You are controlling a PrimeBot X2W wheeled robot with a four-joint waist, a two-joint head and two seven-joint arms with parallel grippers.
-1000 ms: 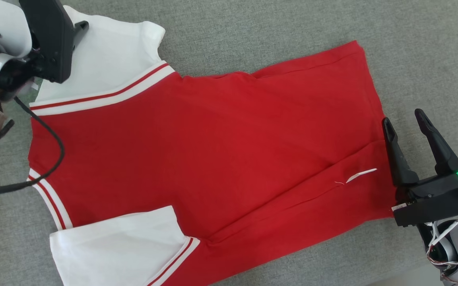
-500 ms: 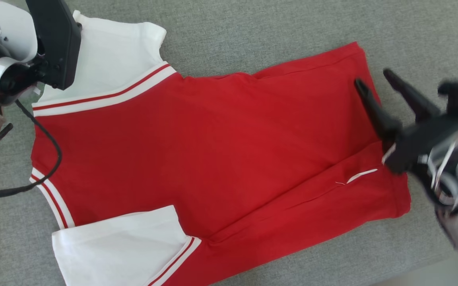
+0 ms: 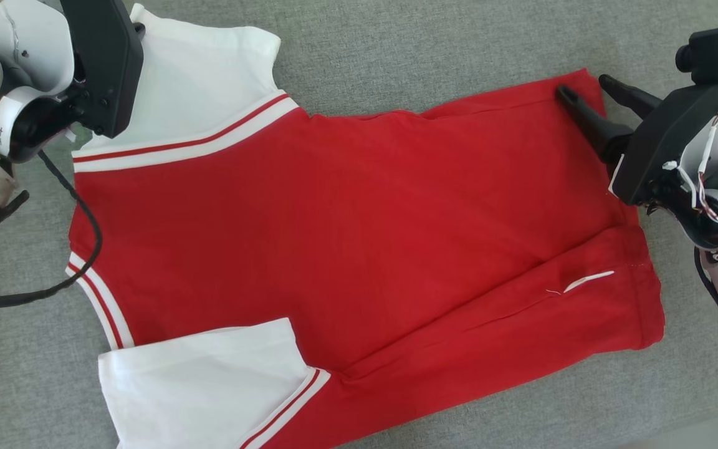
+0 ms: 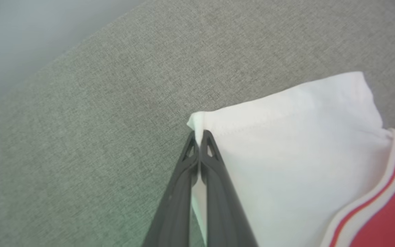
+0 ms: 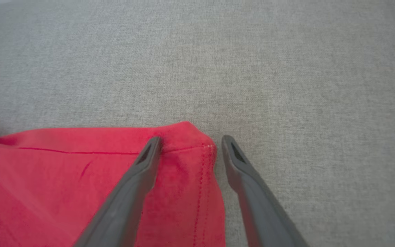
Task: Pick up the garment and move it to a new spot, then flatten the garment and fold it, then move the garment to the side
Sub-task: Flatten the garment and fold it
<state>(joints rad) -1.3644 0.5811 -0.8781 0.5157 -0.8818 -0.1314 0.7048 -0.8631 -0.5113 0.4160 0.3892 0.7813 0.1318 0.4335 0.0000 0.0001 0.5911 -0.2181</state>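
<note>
**Red T-shirt laid flat, pinched at one sleeve**

The red T-shirt (image 3: 359,218) is spread flat on the grey woven surface (image 3: 427,43), with its sleeves toward 9 o'clock and its hem toward 3 o'clock in the head view. At 10 o'clock, the corner of one white sleeve (image 4: 286,154) is pinched between the pressed-together fingers of the left end effector (image 4: 199,137). At 2 o'clock, the right end effector (image 5: 190,142) is held spread across the hem corner (image 5: 187,156), with one finger over red cloth and the other over bare grey.
</note>
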